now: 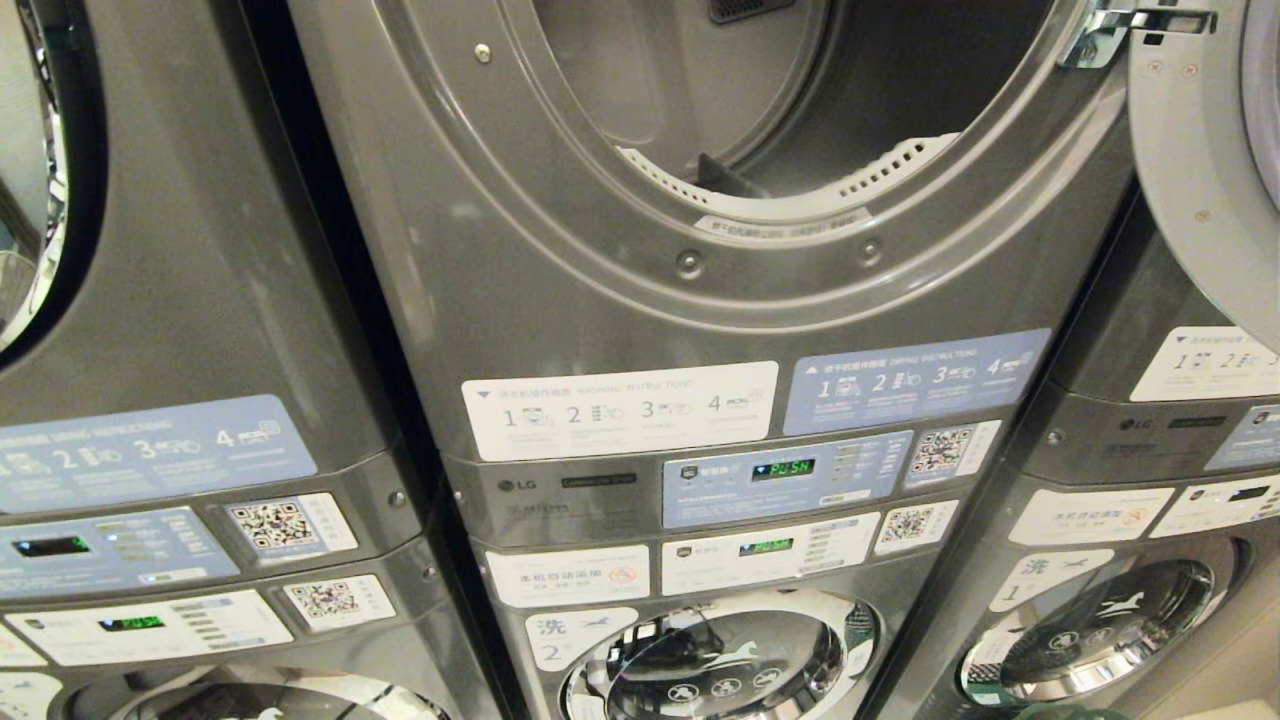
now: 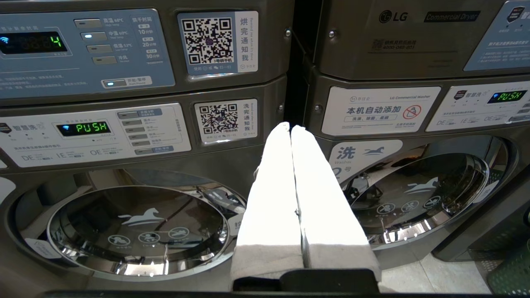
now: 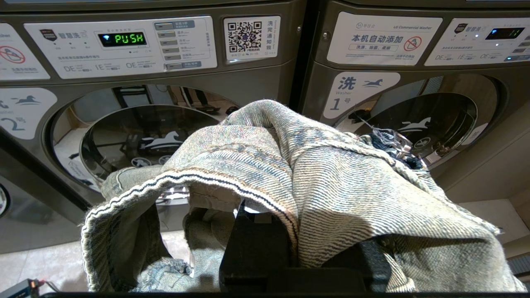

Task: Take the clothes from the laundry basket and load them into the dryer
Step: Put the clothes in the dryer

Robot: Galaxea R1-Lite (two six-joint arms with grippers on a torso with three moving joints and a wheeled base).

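Note:
The grey dryer (image 1: 560, 230) fills the head view, its round drum open and its door (image 1: 1200, 180) swung out to the right. Neither arm shows in that view. A pale blue denim garment (image 3: 352, 186) hangs draped over my right gripper (image 3: 273, 174), which is shut on it and hidden under the cloth; it is held low in front of the washer doors. My left gripper (image 2: 290, 126) is low too, its white-covered fingers (image 2: 269, 186) pressed together with nothing between them. A green mesh laundry basket (image 2: 511, 269) shows at the edge of the left wrist view, on the floor.
Stacked grey machines stand side by side: dryers above, washers with shut chrome doors (image 2: 136, 227) (image 3: 414, 124) below. Control panels and stickers (image 1: 780, 480) sit between the two levels. A pale tiled floor (image 2: 439, 277) lies in front of the machines.

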